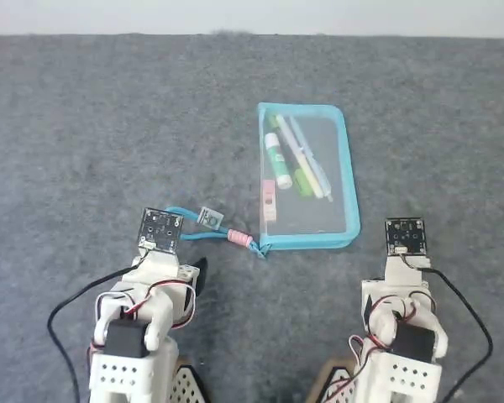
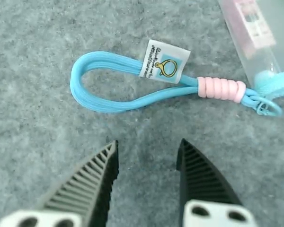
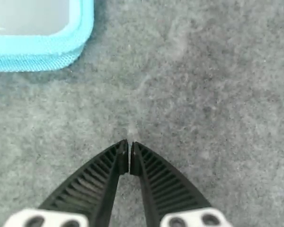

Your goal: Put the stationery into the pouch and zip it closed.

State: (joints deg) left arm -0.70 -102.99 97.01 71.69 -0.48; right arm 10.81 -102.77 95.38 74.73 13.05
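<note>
– Reading anything on that white tag [image 2: 164, 61]?
– Only small dark print and a ring-shaped drawing on a teal patch; the words are too fine to make out. The tag is sewn to the blue strap [image 2: 109, 61], just beside the pink coil [image 2: 221, 88].
– Any other label?
– The pink item [image 1: 269, 200] inside the pouch [image 1: 311, 242] has a printed band, but it is blurred.
– And the grippers?
– The left gripper [image 2: 148, 142] hangs over the table near the strap loop, jaws spread and holding nothing. The right gripper [image 3: 128, 143] has its tips pressed together on nothing, near the pouch's near right corner.
– Where is the pouch?
– Right of the table's middle, with pens [image 1: 307, 164] and a glue stick [image 1: 275, 155] inside. The strap trails from its near left corner.
</note>
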